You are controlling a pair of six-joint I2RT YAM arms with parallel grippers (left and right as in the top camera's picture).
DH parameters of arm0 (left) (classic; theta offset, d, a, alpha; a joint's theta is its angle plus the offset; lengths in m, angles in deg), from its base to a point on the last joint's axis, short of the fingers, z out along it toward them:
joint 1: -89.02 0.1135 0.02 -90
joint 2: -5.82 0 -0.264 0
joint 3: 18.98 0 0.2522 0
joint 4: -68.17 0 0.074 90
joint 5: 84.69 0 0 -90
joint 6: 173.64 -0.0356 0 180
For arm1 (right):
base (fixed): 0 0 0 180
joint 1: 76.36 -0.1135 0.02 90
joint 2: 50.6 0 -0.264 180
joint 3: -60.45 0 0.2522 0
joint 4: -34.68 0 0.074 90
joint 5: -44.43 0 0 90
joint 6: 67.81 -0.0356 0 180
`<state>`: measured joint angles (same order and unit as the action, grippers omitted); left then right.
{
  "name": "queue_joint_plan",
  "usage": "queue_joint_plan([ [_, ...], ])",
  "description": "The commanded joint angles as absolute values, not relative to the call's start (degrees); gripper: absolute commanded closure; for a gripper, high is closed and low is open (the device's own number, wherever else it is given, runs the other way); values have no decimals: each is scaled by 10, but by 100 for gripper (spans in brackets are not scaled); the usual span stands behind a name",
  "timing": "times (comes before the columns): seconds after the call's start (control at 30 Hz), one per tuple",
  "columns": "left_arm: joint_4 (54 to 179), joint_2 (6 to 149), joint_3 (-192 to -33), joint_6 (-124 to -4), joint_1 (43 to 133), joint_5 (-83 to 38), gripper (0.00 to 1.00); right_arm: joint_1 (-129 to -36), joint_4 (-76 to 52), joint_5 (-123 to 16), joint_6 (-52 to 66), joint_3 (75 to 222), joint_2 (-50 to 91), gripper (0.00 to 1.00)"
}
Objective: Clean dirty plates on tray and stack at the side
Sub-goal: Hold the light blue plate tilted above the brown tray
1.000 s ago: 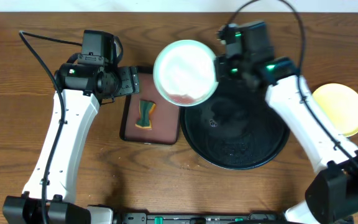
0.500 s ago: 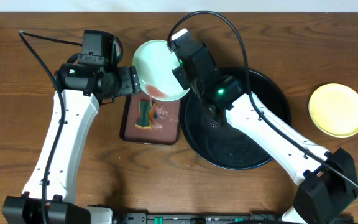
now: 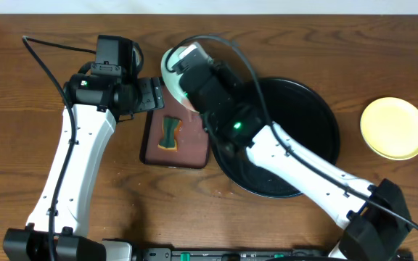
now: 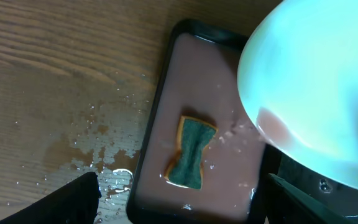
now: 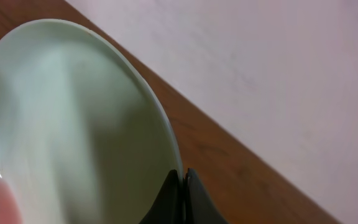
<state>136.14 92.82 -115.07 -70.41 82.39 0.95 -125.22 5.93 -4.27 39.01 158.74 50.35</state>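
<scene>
Mint plate [image 4: 309,81] has swung in the last second from above round tray [image 3: 314,116] to over small maroon tray [image 4: 194,81], above sponge [image 4: 190,152]. Scrubbing looks next. Right hand [image 5: 180,180] pinched almost closed on plate rim, plate tilted. Left hand [image 3: 153,94] just beside plate, spread wide, empty. Overhead: right arm hides most of plate. Smear [image 4: 272,127] blurred, probably food.

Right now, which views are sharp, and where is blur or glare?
Overhead: sharp, faint sheen on the round black tray. Left wrist: sponge crisp, mint plate near, soft and washed out. Right wrist: same plate close, softly blurred.
</scene>
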Motion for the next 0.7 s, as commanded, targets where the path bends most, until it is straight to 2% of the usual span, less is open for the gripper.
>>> queue_joint_plan([
  [0.0, 1365, 931, -1157, -709, 825, 8, 16, -1271, 75, 44, 420, 1595, 502, 99],
  [0.67, 1365, 930, -1157, -709, 825, 8, 16, -1285, 100, 55, 452, 1595, 502, 99],
])
